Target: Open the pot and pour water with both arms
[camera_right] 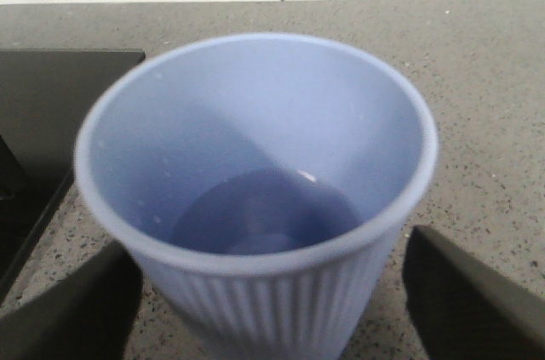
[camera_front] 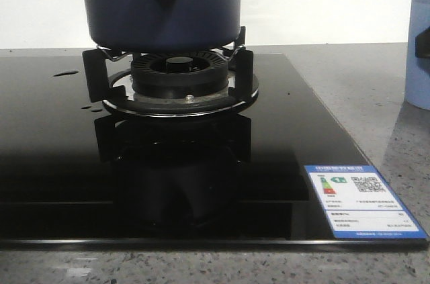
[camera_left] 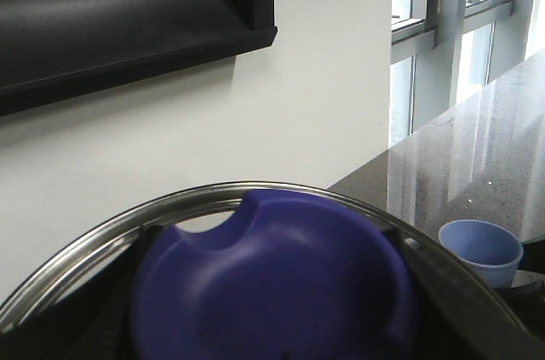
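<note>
Black glass fills the near ground: the stove top (camera_front: 60, 163) runs across the counter, its energy label (camera_front: 363, 200) at the near right corner. Just beyond, the burner (camera_front: 180, 72) sits inside its pan support (camera_front: 238, 72), and the pot (camera_front: 161, 2) stands on those prongs, dark navy, its handle bracket with the round hole facing the camera. The front view cuts off its top, so the rim goes unseen there.

Over to the right, on the speckled counter (camera_front: 403, 150) beside the stove, stands the pale blue cup (camera_front: 420, 49). The right wrist view looks at a slant into it: ribbed wall, a little water at the bottom. The right gripper (camera_right: 268, 292) has a dark finger on either side of the cup, jaws spread, and whether the fingers (camera_right: 464, 292) touch the wall I cannot tell.

The left wrist view shows the lid (camera_left: 255, 283), a steel rim with a navy knob, filling the lower part of the frame close up. It seems to be lifted and held, with the far window (camera_left: 443, 28) and the cup well beyond. The left gripper (camera_left: 272, 347) is mostly hidden behind that knob, so I cannot tell its jaws.

My read: the opening step looks done or nearly so, and the pour comes next. That calls for the right jaws to close firmly on the cup, lift it level, carry it left over the pot, and tip gently while the lid stays clear.
</note>
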Action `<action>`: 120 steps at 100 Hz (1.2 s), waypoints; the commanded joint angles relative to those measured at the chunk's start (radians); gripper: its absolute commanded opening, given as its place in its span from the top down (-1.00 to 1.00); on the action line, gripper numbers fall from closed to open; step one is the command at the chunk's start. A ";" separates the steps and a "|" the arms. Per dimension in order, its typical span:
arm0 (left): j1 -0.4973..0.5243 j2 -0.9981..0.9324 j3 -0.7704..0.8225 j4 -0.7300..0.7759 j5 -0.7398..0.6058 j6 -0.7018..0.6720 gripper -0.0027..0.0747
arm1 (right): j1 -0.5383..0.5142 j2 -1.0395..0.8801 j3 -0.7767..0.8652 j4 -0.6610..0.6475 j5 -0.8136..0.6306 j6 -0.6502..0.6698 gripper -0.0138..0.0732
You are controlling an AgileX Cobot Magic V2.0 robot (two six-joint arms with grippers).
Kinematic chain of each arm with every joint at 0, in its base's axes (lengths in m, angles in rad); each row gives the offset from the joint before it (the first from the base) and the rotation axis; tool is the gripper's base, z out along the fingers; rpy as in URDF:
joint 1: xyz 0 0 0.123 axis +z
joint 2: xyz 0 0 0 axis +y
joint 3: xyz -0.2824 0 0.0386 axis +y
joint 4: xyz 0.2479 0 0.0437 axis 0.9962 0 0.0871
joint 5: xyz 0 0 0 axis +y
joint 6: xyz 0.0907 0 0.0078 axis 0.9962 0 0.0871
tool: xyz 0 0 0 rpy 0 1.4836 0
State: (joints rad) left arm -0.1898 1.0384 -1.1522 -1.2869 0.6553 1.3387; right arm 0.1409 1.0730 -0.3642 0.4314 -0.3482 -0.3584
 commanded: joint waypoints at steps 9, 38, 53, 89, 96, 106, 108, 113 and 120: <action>0.002 -0.021 -0.032 -0.075 -0.036 -0.012 0.11 | 0.005 -0.009 -0.031 -0.018 -0.092 0.002 -0.17; 0.002 -0.021 -0.032 -0.075 -0.036 -0.012 0.11 | 0.016 -0.044 -0.041 -0.070 -0.084 0.002 0.15; 0.002 -0.021 -0.032 -0.075 -0.036 -0.012 0.11 | 0.060 -0.098 -0.129 -0.122 -0.011 0.002 0.15; 0.002 -0.021 -0.032 -0.075 -0.034 -0.012 0.11 | 0.221 -0.063 -0.464 -0.237 0.172 0.002 0.15; 0.002 -0.021 -0.032 -0.075 -0.034 -0.012 0.11 | 0.246 -0.030 -0.529 -0.262 0.218 0.000 0.15; 0.002 -0.021 -0.032 -0.075 -0.034 -0.012 0.11 | 0.268 0.028 -0.615 -0.302 0.293 0.000 0.15; 0.002 -0.021 -0.032 -0.075 -0.034 -0.012 0.11 | 0.270 0.035 -0.632 -0.305 0.301 0.000 0.15; 0.002 -0.021 -0.032 -0.075 -0.034 -0.012 0.11 | 0.277 0.067 -0.673 -0.319 0.341 0.000 0.15; 0.002 -0.021 -0.032 -0.075 -0.034 -0.012 0.11 | 0.282 0.104 -0.730 -0.346 0.396 0.000 0.15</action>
State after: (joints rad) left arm -0.1898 1.0384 -1.1522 -1.2869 0.6553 1.3387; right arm 0.4165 1.1573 -0.9991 0.1281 0.0794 -0.3547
